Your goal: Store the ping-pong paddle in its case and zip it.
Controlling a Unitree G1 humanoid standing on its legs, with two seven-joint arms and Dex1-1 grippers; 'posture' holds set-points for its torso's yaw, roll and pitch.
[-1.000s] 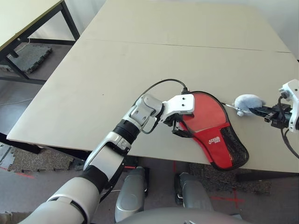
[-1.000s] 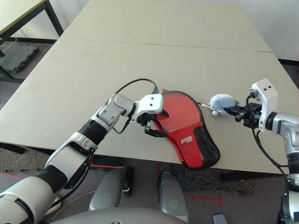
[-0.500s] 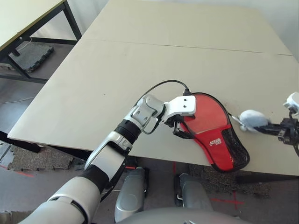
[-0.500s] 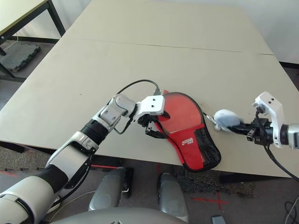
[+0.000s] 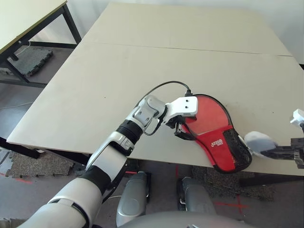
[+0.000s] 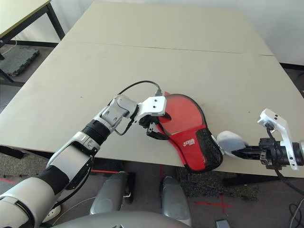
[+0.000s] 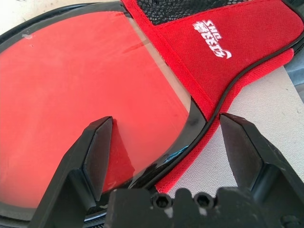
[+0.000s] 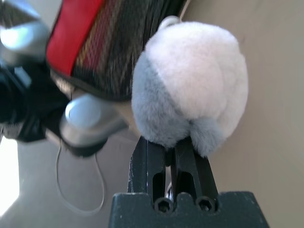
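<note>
Right wrist view: right gripper [image 8: 172, 151] pinched tight on the fluffy ball [image 8: 190, 97] at the table's [image 5: 142, 61] near edge; left gripper [image 7: 161, 137] gapes wide, straddling the case [image 5: 216, 133] rim, holding nothing.

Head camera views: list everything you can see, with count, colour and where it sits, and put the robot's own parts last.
Case: one, red with black rim and mesh pocket, near the table's front edge, narrow end hanging over it.
Paddle: one, red face seen through the case's clear window.
Fluffy ball: one, grey-white, just past the case's narrow end, at the front edge.
Table: one, beige, under the case.
Second table: one, beige top with black legs, far left.
Floor mats: dark, beneath the second table.
Left gripper: one, black, open, astride the case's rim.
Right gripper: one, black, shut on the fluffy ball.
</note>
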